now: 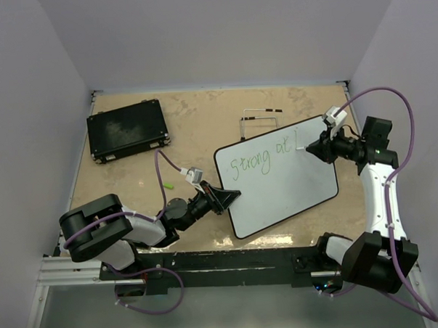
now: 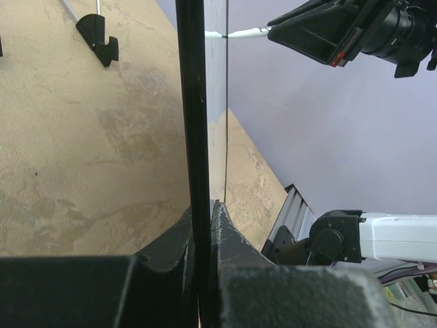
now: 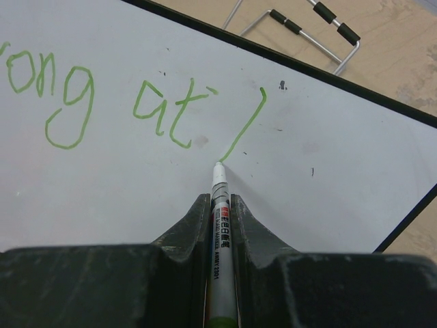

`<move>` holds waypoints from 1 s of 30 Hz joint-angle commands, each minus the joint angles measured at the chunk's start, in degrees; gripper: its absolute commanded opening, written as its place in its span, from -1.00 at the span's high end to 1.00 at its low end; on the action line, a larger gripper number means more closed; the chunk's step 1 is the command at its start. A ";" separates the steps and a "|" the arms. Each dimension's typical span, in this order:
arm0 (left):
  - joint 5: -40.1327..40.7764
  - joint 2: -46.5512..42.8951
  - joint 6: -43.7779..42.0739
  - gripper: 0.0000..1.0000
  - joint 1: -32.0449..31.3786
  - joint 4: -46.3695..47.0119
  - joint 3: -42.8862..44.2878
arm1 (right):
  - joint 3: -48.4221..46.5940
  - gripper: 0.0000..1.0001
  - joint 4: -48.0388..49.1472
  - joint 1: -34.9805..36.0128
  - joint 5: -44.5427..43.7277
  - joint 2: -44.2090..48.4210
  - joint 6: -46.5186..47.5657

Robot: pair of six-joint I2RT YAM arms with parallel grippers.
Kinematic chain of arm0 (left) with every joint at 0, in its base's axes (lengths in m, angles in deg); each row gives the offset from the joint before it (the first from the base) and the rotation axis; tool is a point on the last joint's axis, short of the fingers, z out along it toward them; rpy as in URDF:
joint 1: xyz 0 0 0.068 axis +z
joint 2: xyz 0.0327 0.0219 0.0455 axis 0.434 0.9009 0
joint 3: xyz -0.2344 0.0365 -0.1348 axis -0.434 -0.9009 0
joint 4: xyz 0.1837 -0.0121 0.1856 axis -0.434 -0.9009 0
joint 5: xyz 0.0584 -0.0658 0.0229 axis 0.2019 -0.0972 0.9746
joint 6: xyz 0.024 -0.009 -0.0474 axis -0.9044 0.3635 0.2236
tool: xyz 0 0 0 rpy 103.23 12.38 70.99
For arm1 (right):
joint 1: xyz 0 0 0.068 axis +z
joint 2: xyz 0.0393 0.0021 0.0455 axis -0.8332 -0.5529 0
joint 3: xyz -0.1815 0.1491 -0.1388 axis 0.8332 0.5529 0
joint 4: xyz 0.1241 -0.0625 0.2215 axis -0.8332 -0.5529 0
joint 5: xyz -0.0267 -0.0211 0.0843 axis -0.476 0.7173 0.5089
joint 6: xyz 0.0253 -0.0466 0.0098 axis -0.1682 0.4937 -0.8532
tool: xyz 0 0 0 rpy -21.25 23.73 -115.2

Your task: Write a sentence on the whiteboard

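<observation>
My right pincer (image 3: pixel 218 201) was clenched on the marker (image 3: pixel 220 239). I gripped it low on the barrel so the tip stood out ahead of my fingers and touched the whiteboard (image 3: pixel 328 178) at the foot of a green stroke. The sentence (image 3: pixel 136 106) lay to the left of that tip, reading only "Strong at" and plainly unfinished. My left pincer (image 2: pixel 205 213) was clamped shut on the board's rim, I judged to stop the glossy panel sliding under the pen's push. Beyond the board's far edge from my right pincer stood a wire stand (image 3: pixel 300 27).
</observation>
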 commanded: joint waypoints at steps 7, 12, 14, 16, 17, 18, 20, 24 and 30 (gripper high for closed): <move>-1.64 1.02 -7.50 1.00 0.00 2.30 -0.15 | -2.44 1.00 8.57 0.20 -0.01 -0.73 -7.08; -1.72 1.28 -7.41 1.00 0.00 2.39 -0.15 | -2.35 1.00 12.19 0.11 -1.15 -1.08 -10.51; -1.72 1.28 -7.41 1.00 0.00 2.48 -0.15 | -2.62 1.00 12.45 0.20 -1.59 -1.51 -11.03; -1.64 1.28 -7.41 1.00 0.00 2.39 -0.15 | -2.44 1.00 12.72 0.11 -2.21 -1.69 -11.13; -1.72 1.28 -7.41 1.00 0.00 2.39 -0.24 | -2.36 1.00 12.63 0.11 -2.47 -1.78 -11.13; -1.64 1.19 -7.41 1.00 0.00 2.48 -0.24 | -2.27 1.00 12.63 0.20 -2.65 -1.69 -11.04; -1.55 1.19 -7.41 1.00 0.00 2.48 -0.24 | -1.92 1.00 12.37 0.20 -3.18 -1.60 -10.51; -1.55 1.19 -7.50 1.00 -0.09 2.48 -0.33 | -1.56 1.00 10.35 0.20 -3.27 -1.52 -9.02; -1.64 1.02 -7.58 1.00 0.09 2.48 -0.42 | -2.09 1.00 3.06 0.20 -2.30 -1.78 -2.61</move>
